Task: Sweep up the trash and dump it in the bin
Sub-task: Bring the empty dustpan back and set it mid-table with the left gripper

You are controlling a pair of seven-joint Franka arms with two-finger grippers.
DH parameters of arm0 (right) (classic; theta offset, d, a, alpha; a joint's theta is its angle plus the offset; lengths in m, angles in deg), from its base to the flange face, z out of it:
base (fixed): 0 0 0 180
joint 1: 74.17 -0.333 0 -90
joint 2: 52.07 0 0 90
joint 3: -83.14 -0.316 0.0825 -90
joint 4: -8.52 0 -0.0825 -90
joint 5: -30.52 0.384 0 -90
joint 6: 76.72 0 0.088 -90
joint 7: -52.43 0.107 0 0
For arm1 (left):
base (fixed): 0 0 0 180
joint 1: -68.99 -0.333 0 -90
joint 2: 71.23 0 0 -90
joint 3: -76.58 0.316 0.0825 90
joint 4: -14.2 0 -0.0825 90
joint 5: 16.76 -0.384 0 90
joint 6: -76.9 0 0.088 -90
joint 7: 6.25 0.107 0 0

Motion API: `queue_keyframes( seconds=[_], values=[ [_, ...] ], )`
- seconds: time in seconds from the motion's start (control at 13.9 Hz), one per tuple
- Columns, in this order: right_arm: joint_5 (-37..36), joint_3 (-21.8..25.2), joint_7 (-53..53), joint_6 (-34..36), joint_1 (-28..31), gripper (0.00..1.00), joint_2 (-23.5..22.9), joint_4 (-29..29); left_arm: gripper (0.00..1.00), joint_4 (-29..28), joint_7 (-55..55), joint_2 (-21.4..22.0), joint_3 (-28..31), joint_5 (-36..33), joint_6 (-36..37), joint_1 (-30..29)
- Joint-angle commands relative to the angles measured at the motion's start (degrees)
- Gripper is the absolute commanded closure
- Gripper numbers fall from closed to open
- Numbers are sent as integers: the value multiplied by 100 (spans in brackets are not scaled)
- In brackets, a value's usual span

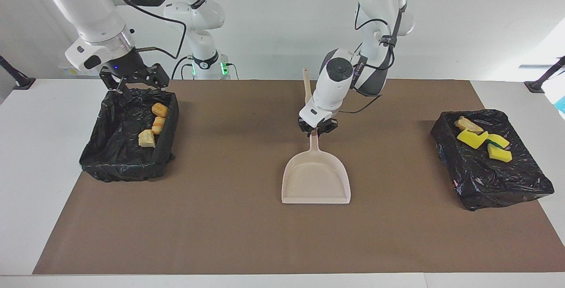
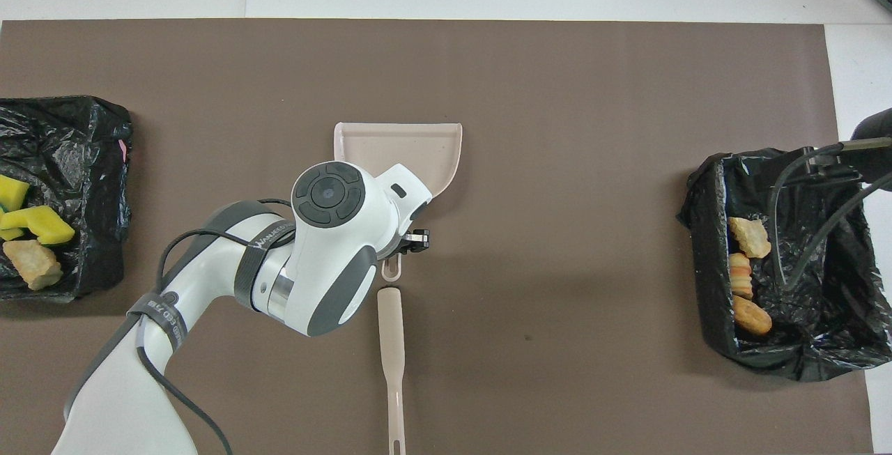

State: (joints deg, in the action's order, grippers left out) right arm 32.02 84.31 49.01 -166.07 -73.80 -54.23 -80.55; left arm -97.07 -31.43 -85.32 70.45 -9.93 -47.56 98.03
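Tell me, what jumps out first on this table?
A beige dustpan lies mid-table, the left gripper shut on its handle. At each end of the table sits a bin lined with a black bag: bread chunks in the one at the right arm's end, yellow chunks with green rind and one bread piece in the other. The right gripper hangs open over its bin's edge.
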Motion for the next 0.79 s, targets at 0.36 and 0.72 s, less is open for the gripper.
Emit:
queue_keyframes(
  seconds=[0.36, 0.72],
  values=[
    [96, -38, 96, -39, 51, 0, 41, -14, 0, -80, 408, 353, 129, 90, 35, -135],
    [96, -38, 96, -39, 51, 0, 41, -14, 0, -71, 523, 898, 138, 90, 571, -1065]
  ],
)
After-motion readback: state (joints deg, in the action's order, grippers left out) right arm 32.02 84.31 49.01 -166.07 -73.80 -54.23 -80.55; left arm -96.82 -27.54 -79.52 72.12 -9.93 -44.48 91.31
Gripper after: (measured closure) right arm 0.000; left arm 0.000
